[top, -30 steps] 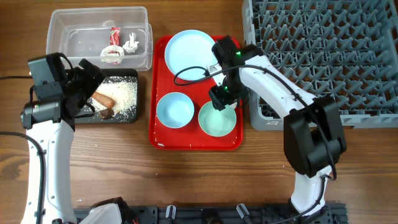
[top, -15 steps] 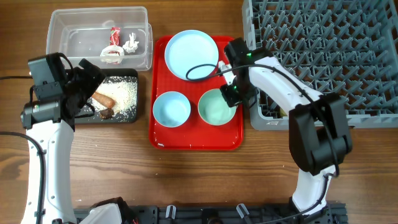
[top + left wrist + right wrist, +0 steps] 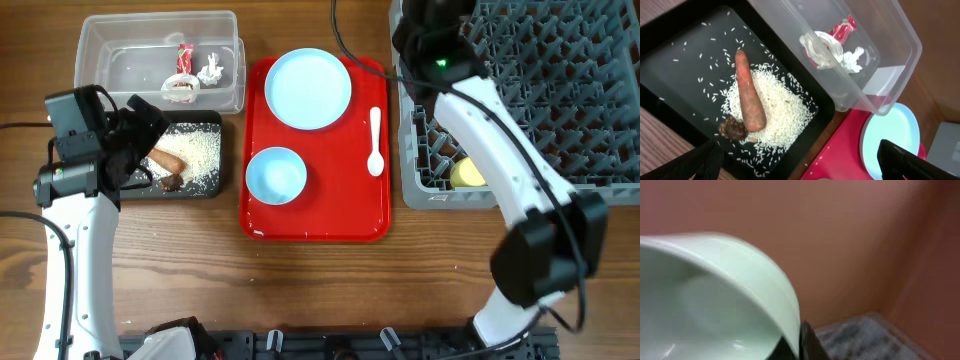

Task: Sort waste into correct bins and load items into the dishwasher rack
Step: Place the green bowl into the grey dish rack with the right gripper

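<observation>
My right gripper (image 3: 799,347) is shut on the rim of a pale green bowl (image 3: 715,295), lifted high and blurred in the right wrist view. Overhead, the right arm (image 3: 445,65) reaches above the left corner of the grey dishwasher rack (image 3: 560,90), and the bowl is hidden there. On the red tray (image 3: 315,225) lie a blue plate (image 3: 308,88), a blue bowl (image 3: 277,175) and a white spoon (image 3: 376,140). My left gripper (image 3: 805,170) stands open over the black tray (image 3: 670,70), which holds rice, a carrot (image 3: 750,95) and a dark lump (image 3: 732,129).
A clear plastic bin (image 3: 105,45) at the back left holds a red wrapper (image 3: 184,58) and white scraps. A yellow item (image 3: 466,175) sits in the rack's front-left compartment. Bare wood runs along the table's front.
The right arm lifted the green bowl off the red tray and swung up over the rack's left corner, uncovering the white spoon. The left arm has not moved.
</observation>
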Controlling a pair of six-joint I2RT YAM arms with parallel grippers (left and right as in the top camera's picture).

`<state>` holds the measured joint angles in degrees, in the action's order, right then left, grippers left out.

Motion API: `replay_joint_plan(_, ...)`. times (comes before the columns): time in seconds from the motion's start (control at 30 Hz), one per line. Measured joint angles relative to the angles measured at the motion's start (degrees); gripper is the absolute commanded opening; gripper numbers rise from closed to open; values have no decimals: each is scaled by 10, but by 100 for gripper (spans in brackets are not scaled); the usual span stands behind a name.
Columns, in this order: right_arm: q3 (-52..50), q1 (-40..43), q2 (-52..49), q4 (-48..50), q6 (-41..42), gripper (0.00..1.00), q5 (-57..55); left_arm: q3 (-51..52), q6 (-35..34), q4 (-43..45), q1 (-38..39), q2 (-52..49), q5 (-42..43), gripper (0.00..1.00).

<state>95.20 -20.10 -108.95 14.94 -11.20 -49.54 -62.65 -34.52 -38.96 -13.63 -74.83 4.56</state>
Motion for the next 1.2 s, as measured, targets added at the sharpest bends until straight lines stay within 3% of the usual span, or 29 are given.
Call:
replay_joint_plan(0.07, 0, 20, -78, 148, -164, 4, -31, 0, 0, 0, 0, 0, 0, 100)
replay_joint_plan(0.13, -2, 37, -142, 191, -241, 4, -42, 0, 0, 0, 0, 0, 1, 100)
replay_joint_plan(0.2, -2, 51, -188, 192, -267, 4, -43, 0, 0, 0, 0, 0, 1, 100)
replay_joint_plan(0.57, -2, 76, -228, 99, -159, 4, 7, 0, 0, -1, 0, 0, 1, 100)
replay_joint_plan(0.87, -2, 103, -229, 97, -151, 4, 11, 0, 0, 0, 0, 0, 1, 100)
replay_joint_plan(1.1, -1, 81, -229, 40, -145, 5, 20, 0, 0, 0, 0, 0, 1, 100)
replay_joint_plan(1.2, -1, 75, -228, 20, -145, 19, 7, 0, 0, 0, 0, 0, 1, 100)
